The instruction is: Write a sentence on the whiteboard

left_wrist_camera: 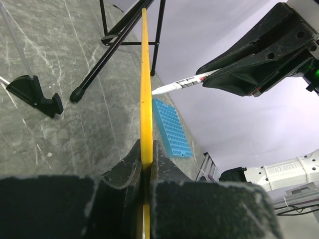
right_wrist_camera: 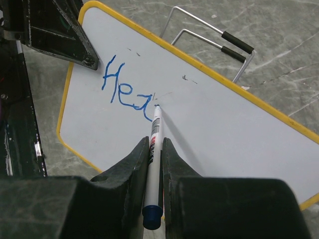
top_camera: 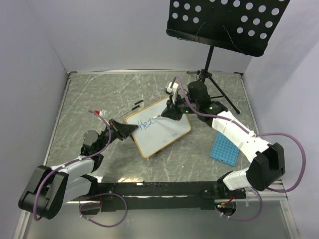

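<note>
Fingers (top_camera: 123,129) of our left gripper (top_camera: 130,129) were clamped on the left edge of the whiteboard (top_camera: 167,132), mid-table in the top view, while the right gripper (top_camera: 167,114) held the marker (top_camera: 157,118) at the sentence (top_camera: 146,124). From the left wrist we saw both pads (left_wrist_camera: 124,169) pinching the board's rim edge-on; from the right wrist, jaws were tight on the marker barrel, tip touching the board just after "He" and a low third letter. We judged the writing barely begun: the next move needs light, steady tip pressure and rightward strokes.

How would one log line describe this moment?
left gripper: shut on whiteboard | right gripper: shut on marker | sentence: barely begun
</note>
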`<state>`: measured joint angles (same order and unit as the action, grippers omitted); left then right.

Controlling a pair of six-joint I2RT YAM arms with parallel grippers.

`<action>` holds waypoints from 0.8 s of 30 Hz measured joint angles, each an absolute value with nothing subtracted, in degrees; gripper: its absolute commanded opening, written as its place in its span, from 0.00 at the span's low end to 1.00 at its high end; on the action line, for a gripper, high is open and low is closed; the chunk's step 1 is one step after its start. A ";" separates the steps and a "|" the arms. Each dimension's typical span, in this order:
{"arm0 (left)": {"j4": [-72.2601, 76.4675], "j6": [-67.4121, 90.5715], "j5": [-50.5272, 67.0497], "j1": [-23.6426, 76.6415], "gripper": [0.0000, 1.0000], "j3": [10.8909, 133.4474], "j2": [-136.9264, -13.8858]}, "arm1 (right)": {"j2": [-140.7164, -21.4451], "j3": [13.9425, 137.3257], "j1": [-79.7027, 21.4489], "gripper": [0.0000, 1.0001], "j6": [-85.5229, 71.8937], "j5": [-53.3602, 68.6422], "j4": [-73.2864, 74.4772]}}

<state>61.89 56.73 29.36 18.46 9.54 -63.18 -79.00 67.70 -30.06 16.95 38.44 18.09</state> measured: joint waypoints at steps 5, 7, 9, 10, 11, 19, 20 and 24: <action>62.26 56.75 29.47 18.46 0.01 9.54 -63.51 | -79.26 67.96 -30.06 0.00 16.53 38.35 18.00; 62.43 56.77 29.56 18.46 0.01 9.54 -63.66 | -79.26 67.99 -30.06 0.00 16.43 38.30 18.00; 62.52 56.77 29.65 18.46 0.01 9.54 -63.70 | -79.26 67.99 -30.06 0.00 16.34 38.22 18.00; 62.59 56.77 29.63 18.46 0.01 9.54 -63.72 | -79.26 67.99 -30.06 0.00 16.34 38.20 18.00; 62.63 56.77 29.63 18.46 0.01 9.54 -63.77 | -79.26 67.99 -30.06 0.00 16.34 38.20 18.00; 62.67 56.88 29.61 18.46 0.01 9.54 -63.92 | -79.26 67.99 -30.06 0.00 16.95 38.22 18.22; 62.67 56.90 29.58 18.46 0.01 9.54 -63.92 | -79.26 67.99 -30.06 0.00 17.02 38.22 18.26; 62.63 57.21 29.28 18.46 0.01 9.54 -63.92 | -79.26 67.99 -30.06 0.00 17.63 38.22 18.59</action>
<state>62.63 57.21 29.28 18.46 9.54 -63.92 -79.26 67.99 -30.06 17.63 38.22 18.59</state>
